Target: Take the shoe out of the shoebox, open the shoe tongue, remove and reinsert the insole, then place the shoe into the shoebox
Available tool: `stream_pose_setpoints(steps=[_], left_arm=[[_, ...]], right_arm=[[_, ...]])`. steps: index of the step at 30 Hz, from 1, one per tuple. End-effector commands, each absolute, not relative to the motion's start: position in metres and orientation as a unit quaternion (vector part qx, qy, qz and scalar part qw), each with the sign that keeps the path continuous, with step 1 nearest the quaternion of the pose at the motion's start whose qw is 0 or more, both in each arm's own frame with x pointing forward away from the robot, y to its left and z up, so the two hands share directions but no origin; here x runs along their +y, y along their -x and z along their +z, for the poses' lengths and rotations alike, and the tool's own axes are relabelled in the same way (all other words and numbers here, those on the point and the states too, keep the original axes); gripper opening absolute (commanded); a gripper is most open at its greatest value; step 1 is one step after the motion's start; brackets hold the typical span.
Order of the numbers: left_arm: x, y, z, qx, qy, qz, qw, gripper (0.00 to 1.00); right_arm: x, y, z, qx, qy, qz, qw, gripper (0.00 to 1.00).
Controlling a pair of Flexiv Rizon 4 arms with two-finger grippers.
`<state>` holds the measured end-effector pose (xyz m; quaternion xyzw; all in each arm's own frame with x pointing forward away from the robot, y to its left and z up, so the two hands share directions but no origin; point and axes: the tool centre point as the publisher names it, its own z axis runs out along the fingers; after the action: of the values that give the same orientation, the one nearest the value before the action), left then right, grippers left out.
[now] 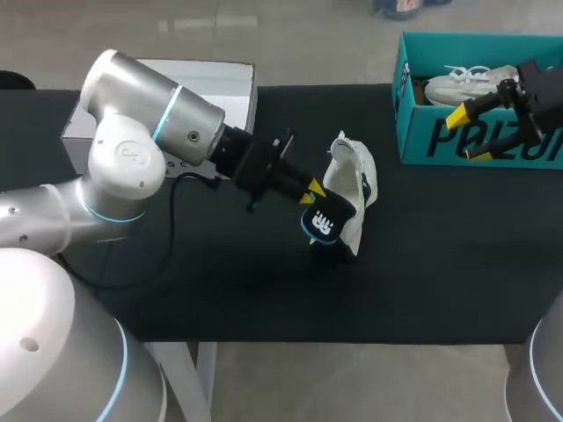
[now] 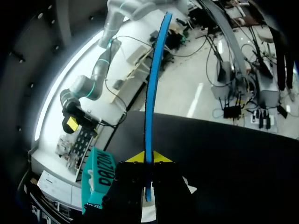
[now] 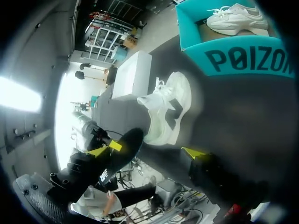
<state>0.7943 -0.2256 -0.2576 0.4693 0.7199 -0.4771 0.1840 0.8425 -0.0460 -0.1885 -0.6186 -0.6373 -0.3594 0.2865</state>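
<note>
A robotics lab: left arm (image 1: 132, 149) and right arm (image 1: 544, 374) at a black table (image 1: 440, 264).

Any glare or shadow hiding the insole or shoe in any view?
Head view: even light, no glare; insole and shoe stand out on the black table. Left wrist view: blown-out band off to one side, insole edge unaffected. Right wrist view: same glare, shoe slightly washed, still readable.

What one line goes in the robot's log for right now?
left pincer: shut on insole | shoe: on table, outside shoebox | right pincer: open, at shoebox
</note>
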Motion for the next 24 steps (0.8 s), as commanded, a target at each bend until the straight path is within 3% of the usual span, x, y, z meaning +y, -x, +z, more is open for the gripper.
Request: stream_pose_setpoints(steps=[1, 24], left_arm=[[-0.226, -0.795, -0.256, 0.721, -0.47, -0.475, 0.183, 0.0], [-0.243, -0.834, -0.303, 0.715, -0.498, -0.459, 0.174, 0.0]], right_arm=[[-0.046, -0.844, -0.189, -0.638, 0.619, -0.357, 0.287, 1.0], [-0.046, -0.844, -0.189, -0.638, 0.619, -0.357, 0.287, 1.0]])
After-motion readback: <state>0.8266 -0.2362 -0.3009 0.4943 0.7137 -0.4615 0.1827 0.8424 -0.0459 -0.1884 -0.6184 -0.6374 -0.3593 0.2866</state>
